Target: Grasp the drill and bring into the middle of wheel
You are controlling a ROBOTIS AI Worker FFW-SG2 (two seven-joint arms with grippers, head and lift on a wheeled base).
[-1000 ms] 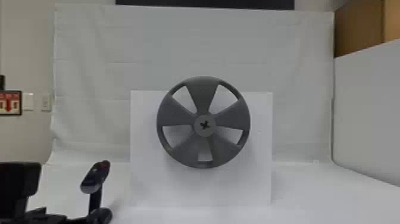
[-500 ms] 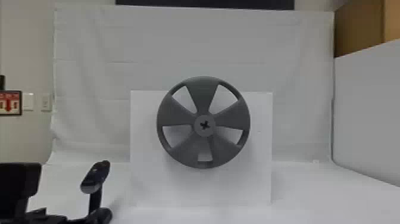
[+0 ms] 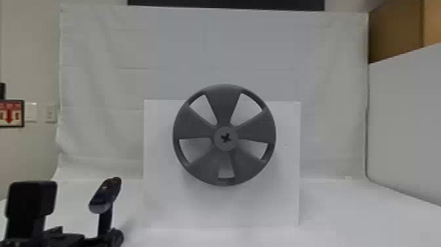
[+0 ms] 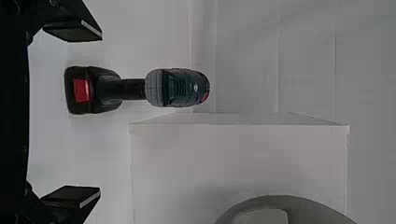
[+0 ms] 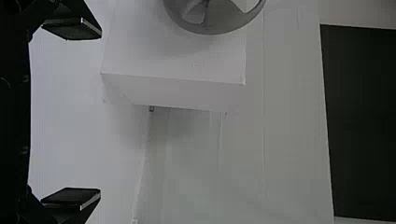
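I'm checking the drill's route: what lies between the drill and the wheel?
In the left wrist view, part of the white box lies between the drill and the wheel.

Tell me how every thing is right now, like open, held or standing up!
Left gripper: open, holding nothing.
Right gripper: open, holding nothing.
Drill: standing upright, not held; on or off, can't tell.
Wheel: upright, at the front of the stand.
White stand: upright.

"Head camera?"
"Facing twelve o'clock and down, far enough back for the whole wheel (image 3: 223, 105)."
"Wrist cameras?"
"Left on its nine o'clock side, right on three, facing forward; both share the white box's (image 3: 157, 197) front."
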